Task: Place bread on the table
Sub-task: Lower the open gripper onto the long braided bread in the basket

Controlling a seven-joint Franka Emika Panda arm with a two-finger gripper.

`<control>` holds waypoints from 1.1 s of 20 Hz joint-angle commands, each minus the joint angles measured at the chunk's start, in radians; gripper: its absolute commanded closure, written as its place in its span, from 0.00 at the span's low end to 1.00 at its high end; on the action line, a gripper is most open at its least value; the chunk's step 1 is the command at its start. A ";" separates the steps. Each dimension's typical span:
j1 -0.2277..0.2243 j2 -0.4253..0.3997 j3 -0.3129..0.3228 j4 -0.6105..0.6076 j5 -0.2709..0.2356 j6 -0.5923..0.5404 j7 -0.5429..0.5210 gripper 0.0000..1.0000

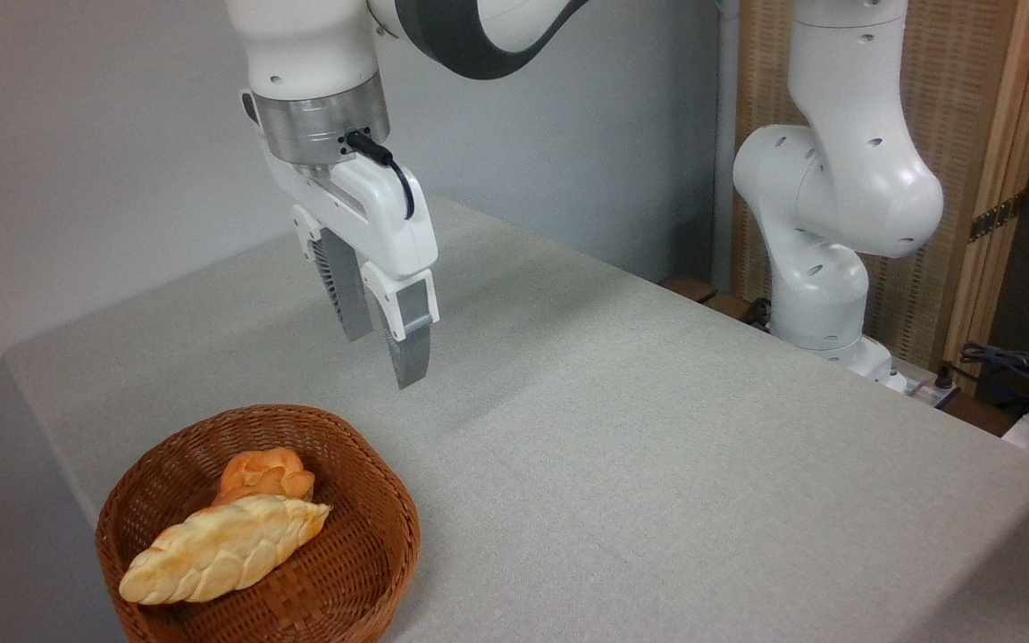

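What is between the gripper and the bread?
Nothing but air: in the camera view the gripper hangs above the basket's far rim, and the bread lies uncovered inside, beside a bun.

Franka Panda arm (836,179): glossy white moulded shells, rounded joint housings with small dark recessed screw holes dotted over them. Base column right of the wrist flange, stacked bulbous white segments. Dark grey curved band (470,36) on the link just above and right of the flange.

Wrist flange (322,125): brushed silver metal ring, small dark holes along its lower edge. Black cable (389,170) plugged in at the flange's lower right, looping down across the hand.

Gripper (382,341): white angular body directly below the flange. Two fingers (409,348), white upper carriers, grey tapered tips; the left one shows a ribbed side.
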 commanded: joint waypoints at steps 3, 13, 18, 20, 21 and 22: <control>0.006 0.036 -0.005 -0.009 -0.023 0.173 0.005 0.00; 0.006 0.188 -0.006 -0.016 -0.078 0.504 -0.002 0.00; 0.006 0.279 -0.008 -0.013 -0.072 0.644 -0.001 0.00; 0.006 0.303 -0.008 -0.013 -0.072 0.678 -0.001 0.00; 0.006 0.315 -0.008 -0.013 -0.070 0.681 -0.001 0.00; 0.006 0.322 -0.008 -0.013 -0.067 0.681 0.001 0.00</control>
